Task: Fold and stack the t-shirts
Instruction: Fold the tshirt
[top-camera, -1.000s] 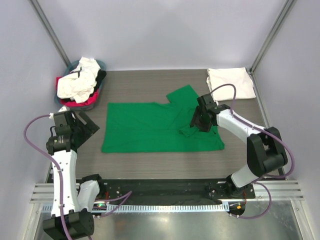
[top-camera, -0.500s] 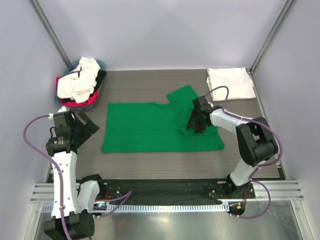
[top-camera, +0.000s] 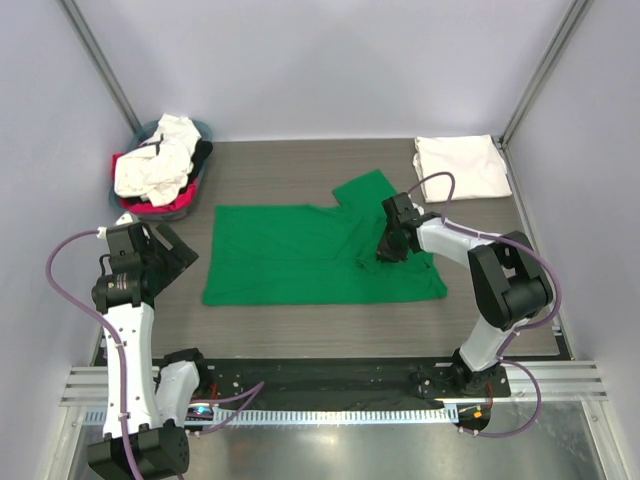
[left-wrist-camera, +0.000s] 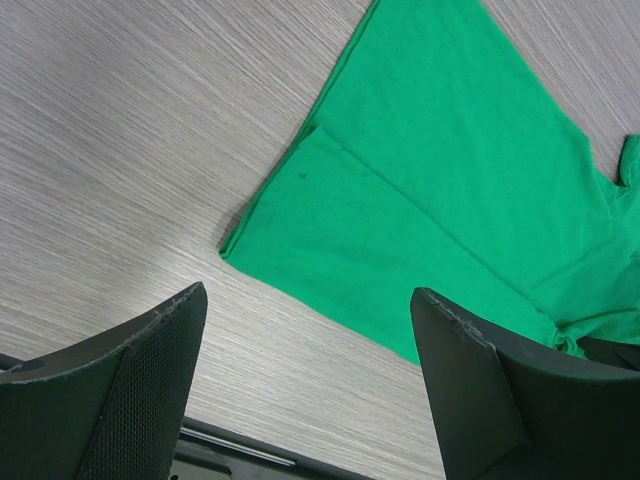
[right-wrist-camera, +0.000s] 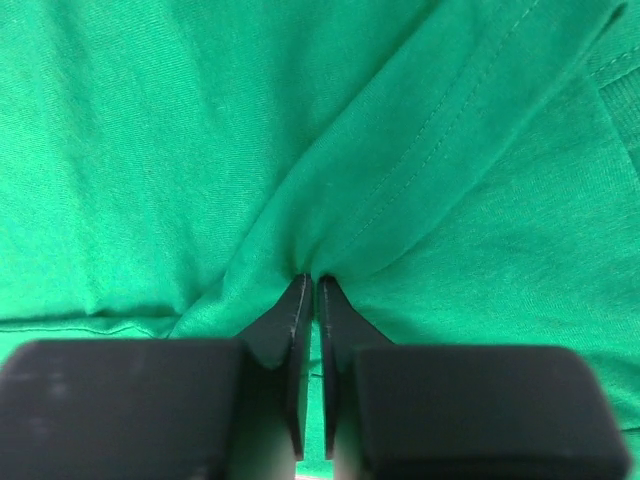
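While one bright green cotton t-shirt (top-camera: 300, 255) is lying spread flat mid-table, the right gripper (right-wrist-camera: 310, 282) is pinching a ridge of its cloth.
The left gripper (left-wrist-camera: 308, 296) is hanging wide apart and empty near the shirt's left corner. One folded white t-shirt (top-camera: 460, 165) is sitting at the far right corner. One round grey-blue basket (top-camera: 204, 130) is holding a tangled heap of shirts (top-camera: 155, 170), white, pink-red and black, too jumbled to count.

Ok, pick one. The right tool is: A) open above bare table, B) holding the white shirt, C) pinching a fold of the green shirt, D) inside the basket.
C: the right tool is closed, and the green shirt puckers into a ridge at its tips.
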